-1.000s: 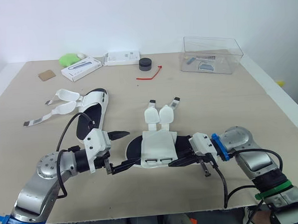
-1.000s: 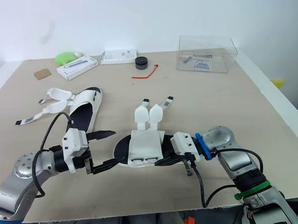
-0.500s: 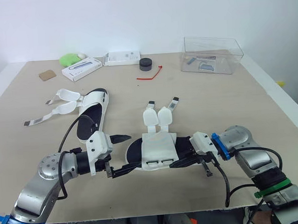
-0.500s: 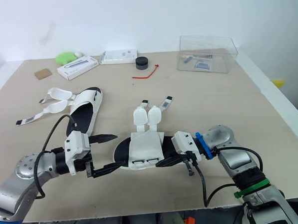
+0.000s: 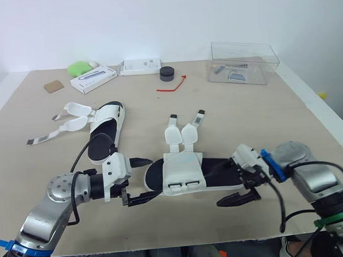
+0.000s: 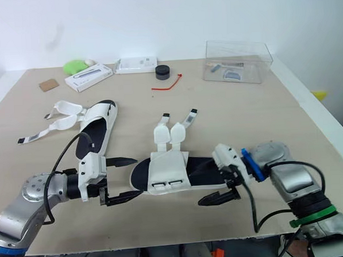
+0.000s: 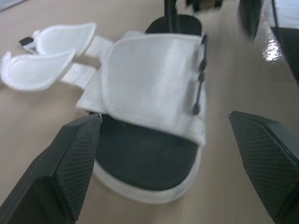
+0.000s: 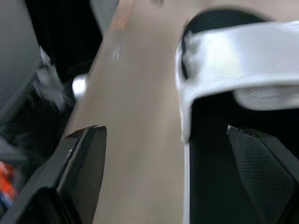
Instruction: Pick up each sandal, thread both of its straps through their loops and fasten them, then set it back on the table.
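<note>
The near sandal (image 5: 185, 172), black-soled with a white upper, lies flat at the table's front middle. Its two padded straps (image 5: 180, 134) stretch away from me, loose. My left gripper (image 5: 146, 179) is open at the sandal's toe end, and in the left wrist view the sandal (image 7: 149, 88) lies just beyond the wide-apart fingers (image 7: 70, 158). My right gripper (image 5: 231, 187) is open by the heel end, holding nothing, with the sandal's edge (image 8: 243, 65) ahead of it. The second sandal (image 5: 105, 129) lies further left, its straps (image 5: 65, 125) spread out loose.
A clear plastic box (image 5: 244, 61) stands at the back right. A black round puck (image 5: 167, 73), a red tie (image 5: 172, 85), two white boxes (image 5: 93, 79) (image 5: 139, 65), a green object (image 5: 79, 67) and a brown coaster (image 5: 53, 86) line the back. The table's front edge is close to both grippers.
My right gripper has opened, let go of the near sandal's heel end and drawn back to the right. The left gripper has edged slightly nearer the toe.
</note>
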